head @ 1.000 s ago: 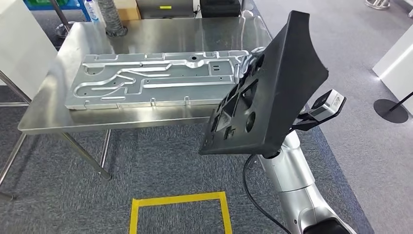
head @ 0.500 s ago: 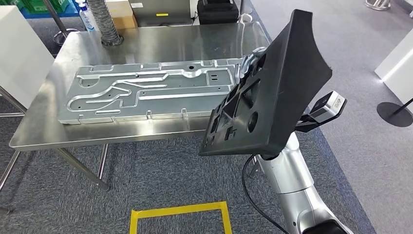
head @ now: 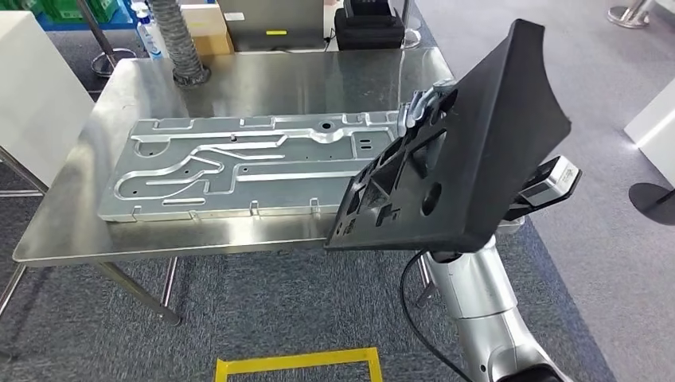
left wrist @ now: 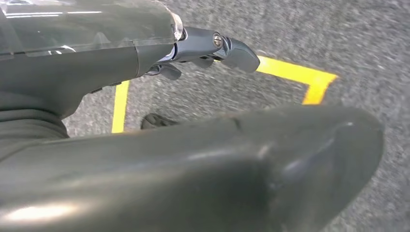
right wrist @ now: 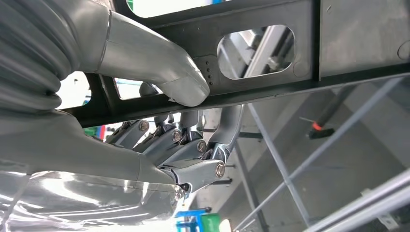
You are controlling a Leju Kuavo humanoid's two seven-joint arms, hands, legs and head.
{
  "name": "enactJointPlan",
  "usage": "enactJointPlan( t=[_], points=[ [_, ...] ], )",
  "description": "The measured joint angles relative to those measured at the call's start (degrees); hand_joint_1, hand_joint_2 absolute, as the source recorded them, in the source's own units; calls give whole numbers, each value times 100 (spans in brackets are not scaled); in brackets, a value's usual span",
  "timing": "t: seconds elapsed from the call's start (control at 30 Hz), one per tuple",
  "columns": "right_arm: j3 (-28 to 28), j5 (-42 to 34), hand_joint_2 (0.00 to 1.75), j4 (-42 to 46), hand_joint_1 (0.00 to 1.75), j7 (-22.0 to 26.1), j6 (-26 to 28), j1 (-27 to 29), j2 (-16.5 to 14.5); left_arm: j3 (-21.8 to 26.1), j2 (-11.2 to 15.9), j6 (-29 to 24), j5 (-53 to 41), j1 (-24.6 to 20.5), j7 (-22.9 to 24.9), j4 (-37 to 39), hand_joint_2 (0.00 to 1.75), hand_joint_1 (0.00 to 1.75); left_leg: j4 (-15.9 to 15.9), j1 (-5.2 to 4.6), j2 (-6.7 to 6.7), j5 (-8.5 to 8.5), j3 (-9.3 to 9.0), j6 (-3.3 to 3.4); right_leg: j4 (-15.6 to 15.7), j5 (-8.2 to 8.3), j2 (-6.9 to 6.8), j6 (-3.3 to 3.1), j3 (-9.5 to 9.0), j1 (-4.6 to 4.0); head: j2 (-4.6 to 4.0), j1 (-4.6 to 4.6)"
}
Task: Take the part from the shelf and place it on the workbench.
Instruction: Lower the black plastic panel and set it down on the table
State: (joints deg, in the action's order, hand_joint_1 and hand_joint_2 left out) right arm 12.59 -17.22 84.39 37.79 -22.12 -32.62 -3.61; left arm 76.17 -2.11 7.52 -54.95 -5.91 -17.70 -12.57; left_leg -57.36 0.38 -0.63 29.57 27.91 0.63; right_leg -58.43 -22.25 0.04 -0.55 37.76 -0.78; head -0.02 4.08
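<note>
- The left hand (left wrist: 212, 48) hangs low over grey carpet (left wrist: 338, 38) and a corner of yellow floor tape (left wrist: 295, 75). Its dark fingers curl inward with nothing in them; it takes no part in the carry.
- The workbench (head: 72, 231), a steel table, stands ahead and to the left in the head view. A long stamped metal panel (head: 239, 167) lies flat on it, its long axis running left to right and covering most of the middle of the top.
- Bare steel shows along the near edge, at the far side, and in the right-hand corner nearest the carried part.
- The part (head: 470, 151), a black moulded plastic panel with cut-out windows, is off the shelf and held up in the air, tilted steeply on edge. It hangs at the right end of the bench, its lower edge over the near right corner.
- The right hand (right wrist: 188, 140) holds it: in the right wrist view the thumb presses on one side of a rib of the part and the fingers (right wrist: 227, 130) wrap round the part's outer edge from the other.
- Judgement: the bench lies forward and left of the right hand, so the placing falls to that arm. The part probably has to be tipped flat and set either on the bare right corner or across the metal panel; the free strip looks narrow.
</note>
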Motion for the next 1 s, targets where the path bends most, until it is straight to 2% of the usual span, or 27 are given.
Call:
enactJointPlan(
  t=[0.07, 0.13, 0.17, 0.2, 0.27, 0.3, 0.33, 0.37, 0.43, 0.5, 0.53, 0.6, 0.67, 0.7, 0.77, 0.8, 0.83, 0.87, 0.93, 0.97, 1.0],
  points=[
    [-38, -11, 175, 48, 175, 4, -9, 24, 2, 0, 3, -1, 14, -4, 2, 0, 0, 0, -5, -5, 2, 13, -58, -65, 72, -41, 6, -53, -65, 1, 0, -9],
    [-71, -21, 175, 107, 175, 9, -18, 29, 3, 0, 13, -4, 33, -6, 3, 0, 0, 0, -233, -4, 15, 26, -20, -110, 132, -62, 10, -117, -197, 29, 0, -7],
    [-84, -27, 175, 130, 175, 14, -22, 26, 3, 0, 18, -6, 40, -11, 3, 0, 0, 0, -485, 2, 19, 85, 109, -129, 151, -93, 10, -143, -267, 41, 0, -6],
    [-95, -31, 175, 152, 175, 18, -22, 23, 3, 0, 25, -7, 46, -15, 2, 0, 0, 0, -833, 12, 24, 190, 314, -152, 162, -135, 8, -163, -322, 44, 0, -6],
    [-131, -38, 175, 183, 175, 28, -15, 30, 4, 0, 34, -7, 57, -7, 0, 0, 0, 0, -1508, 25, 25, 491, 803, -209, 164, -237, 13, -175, -425, 48, 0, -5],
    [-161, -40, 175, 202, 175, 33, -9, 37, 6, 0, 38, -7, 62, 5, -2, 0, 0, 0, -1665, 32, 25, 586, 982, -232, 163, -295, 19, -170, -492, 51, 0, -5],
    [-194, -43, 175, 222, 175, 37, -6, 43, 9, 0, 39, -7, 67, 16, -4, 0, 0, 0, -1632, 36, 26, 572, 1073, -241, 161, -356, 24, -160, -571, 55, 0, -5],
    [-230, -46, 175, 249, 175, 39, -3, 45, 12, 1, 41, -7, 72, 24, -7, 0, 0, 0, -1412, 40, 27, 422, 1075, -242, 155, -421, 30, -146, -662, 60, 0, -5],
    [-296, -49, 175, 306, 175, 26, 7, 35, 22, 3, 50, -10, 83, 38, -19, 0, 0, 0, -671, 41, 32, -211, 962, -219, 119, -565, 32, -105, -849, 65, 0, -6],
    [-344, -43, 175, 342, 175, -18, 37, 9, 35, 7, 57, -19, 94, 52, -38, 1, 0, 0, -215, 26, 39, -654, 890, -154, 68, -703, 45, -46, -942, 54, 0, -6],
    [-361, -36, 175, 351, 175, -50, 55, -12, 42, 9, 57, -24, 101, 55, -50, 1, 0, 0, -160, 14, 40, -716, 895, -114, 51, -755, 52, -15, -954, 47, 0, -8],
    [-391, -16, 175, 369, 175, -108, 84, -77, 58, 10, 58, -32, 122, 45, -76, 0, 0, 0, -167, 15, 34, -702, 880, -42, 49, -834, 61, 58, -960, 53, 0, -7],
    [-419, 30, 175, 369, 175, -151, 124, -175, 82, 11, 58, -38, 147, 27, -94, 0, 0, 0, -131, 33, 36, -686, 847, 21, -189, -994, 50, 124, -851, 68, 0, -6],
    [-429, 69, 175, 359, 175, -166, 162, -218, 96, 12, 58, -42, 157, 19, -98, 0, 0, 0, -120, 40, 37, -673, 828, 47, -495, -1138, 44, 153, -686, 80, 0, -7],
    [-437, 177, 175, 308, 175, -195, 261, -270, 122, 15, 59, -49, 172, 11, -102, 0, 0, 0, -117, 38, 34, -628, 802, 75, -1303, -1416, 39, 194, -188, 98, 0, -8],
    [-439, 248, 175, 261, 175, -208, 324, -281, 137, 16, 60, -50, 184, 12, -104, 0, 0, 0, -118, 38, 28, -603, 782, 78, -1592, -1441, 36, 205, 33, 108, 0, -8],
    [-439, 329, 175, 201, 175, -225, 394, -297, 153, 19, 60, -50, 197, 15, -108, 0, 0, 0, -118, 38, 19, -575, 750, 75, -1661, -1334, 33, 206, 156, 114, 0, -8],
    [-438, 414, 175, 136, 175, -250, 467, -329, 168, 21, 61, -50, 210, 17, -113, 0, 0, 0, -119, 37, 8, -544, 708, 69, -1487, -1106, 31, 195, 162, 117, 0, -8],
    [-432, 601, 175, -16, 175, -347, 611, -459, 207, 27, 57, -49, 239, 19, -127, 1, 0, 0, -118, 33, -10, -485, 626, 45, -697, -526, 31, 140, -58, 105, 0, -8],
    [-418, 698, 175, -106, 175, -423, 672, -551, 224, 33, 53, -44, 253, 17, -134, 1, 0, 0, -122, 24, -16, -461, 609, 26, -340, -337, 30, 107, -167, 87, 0, -8],
    [-393, 795, 175, -200, 175, -508, 730, -646, 239, 42, 50, -37, 266, 15, -143, 2, 0, 0, -122, 19, -17, -447, 606, 4, -124, -243, 31, 81, -229, 68, 0, -8]
  ],
)
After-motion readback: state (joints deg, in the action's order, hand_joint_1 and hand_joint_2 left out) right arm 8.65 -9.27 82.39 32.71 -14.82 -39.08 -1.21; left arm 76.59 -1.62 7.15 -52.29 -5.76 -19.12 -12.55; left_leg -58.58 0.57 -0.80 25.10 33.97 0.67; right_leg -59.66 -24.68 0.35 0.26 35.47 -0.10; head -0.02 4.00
